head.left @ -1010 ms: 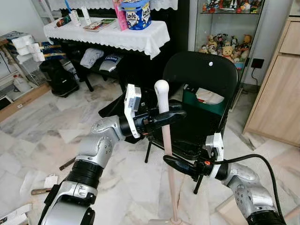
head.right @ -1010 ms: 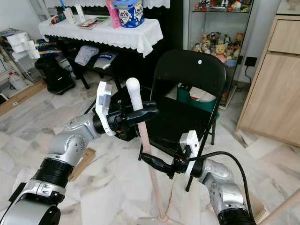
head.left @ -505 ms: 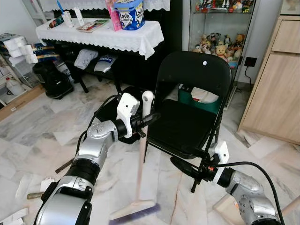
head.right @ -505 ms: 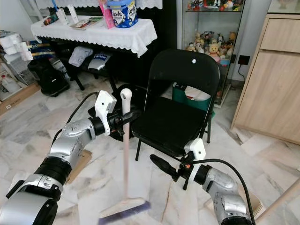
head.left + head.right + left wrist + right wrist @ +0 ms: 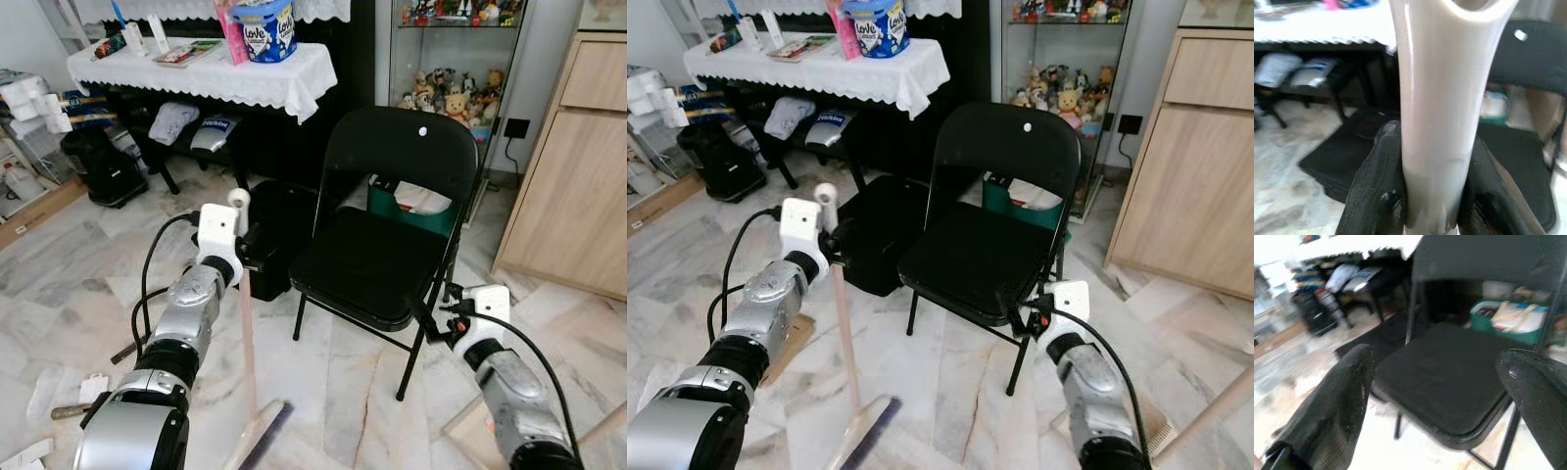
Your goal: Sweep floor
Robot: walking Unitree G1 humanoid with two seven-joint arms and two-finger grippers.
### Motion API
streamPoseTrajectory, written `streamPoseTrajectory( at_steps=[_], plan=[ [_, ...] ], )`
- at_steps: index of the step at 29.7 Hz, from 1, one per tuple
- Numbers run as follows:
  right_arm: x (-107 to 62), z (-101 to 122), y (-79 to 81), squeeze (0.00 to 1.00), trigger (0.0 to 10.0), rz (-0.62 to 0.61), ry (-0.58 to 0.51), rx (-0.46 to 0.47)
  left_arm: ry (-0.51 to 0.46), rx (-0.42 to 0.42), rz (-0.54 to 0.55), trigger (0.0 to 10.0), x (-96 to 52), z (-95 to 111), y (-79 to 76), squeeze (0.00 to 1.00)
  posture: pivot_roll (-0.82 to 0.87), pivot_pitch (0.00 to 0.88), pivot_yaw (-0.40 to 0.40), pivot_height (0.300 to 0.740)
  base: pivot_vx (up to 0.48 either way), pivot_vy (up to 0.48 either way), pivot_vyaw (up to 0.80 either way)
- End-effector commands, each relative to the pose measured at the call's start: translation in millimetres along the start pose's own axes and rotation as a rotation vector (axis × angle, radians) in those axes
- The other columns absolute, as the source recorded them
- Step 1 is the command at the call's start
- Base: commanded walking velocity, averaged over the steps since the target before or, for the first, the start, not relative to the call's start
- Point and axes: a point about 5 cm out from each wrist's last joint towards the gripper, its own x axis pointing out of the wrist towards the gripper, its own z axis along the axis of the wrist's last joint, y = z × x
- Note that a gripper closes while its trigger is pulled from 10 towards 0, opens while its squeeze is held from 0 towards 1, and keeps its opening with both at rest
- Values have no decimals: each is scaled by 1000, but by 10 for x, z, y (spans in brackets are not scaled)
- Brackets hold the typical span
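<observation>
A broom with a cream handle (image 5: 244, 323) stands nearly upright on the marble floor, its purple-bristled head (image 5: 263, 435) down by the picture's lower edge. My left gripper (image 5: 247, 247) is shut on the handle just below its rounded top; in the left wrist view the handle (image 5: 1437, 93) sits tight between both black fingers (image 5: 1376, 196). My right gripper (image 5: 429, 318) is open and holds nothing, off to the right beside the front leg of the black folding chair (image 5: 387, 259). Seen from the right wrist, its fingers (image 5: 1327, 411) stand wide apart before the chair seat (image 5: 1449, 377).
A black case (image 5: 279, 230) lies on the floor between broom and chair. Behind are a table with a white cloth (image 5: 206, 73), a glass cabinet of toys (image 5: 456, 98) and a wooden cabinet (image 5: 578, 176) on the right. Scraps (image 5: 98, 387) lie on the floor at left.
The right gripper has come away from the broom handle and drawn back to the right beside the chair. The left arm has carried the broom out and to the left.
</observation>
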Motion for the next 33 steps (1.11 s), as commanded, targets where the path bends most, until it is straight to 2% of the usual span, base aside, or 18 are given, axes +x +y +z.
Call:
streamPoseTrajectory(
  at_steps=[1,4,10,13,15,21,33],
  plan=[
    [19,12,-30,0,10000,-62,-13,-5,-3,33,84,10000,-57,-43,146,0,-115,0,119,740,0,0,0],
    [25,-7,-96,0,10000,-194,-25,-19,-25,43,228,10000,-136,-106,274,0,-117,0,108,740,0,0,0],
    [15,-111,-29,0,10000,-201,4,-18,-38,59,324,10000,-199,-141,361,0,-112,0,94,740,0,0,0],
    [-12,-150,-85,0,10000,-297,12,-37,-34,106,391,10000,-231,-169,412,0,-117,0,92,740,0,0,0],
    [-39,-183,-118,0,10000,-337,19,-4,-20,140,415,10000,-251,-200,424,0,-122,0,89,740,0,0,0],
    [-62,-244,-78,0,10000,-318,35,-22,8,216,387,10000,-259,-262,357,0,-124,0,84,740,0,0,0],
    [-62,-278,-38,0,10000,-318,41,-18,25,212,368,10000,-287,-341,291,0,-125,1,82,740,0,0,0]
  ],
)
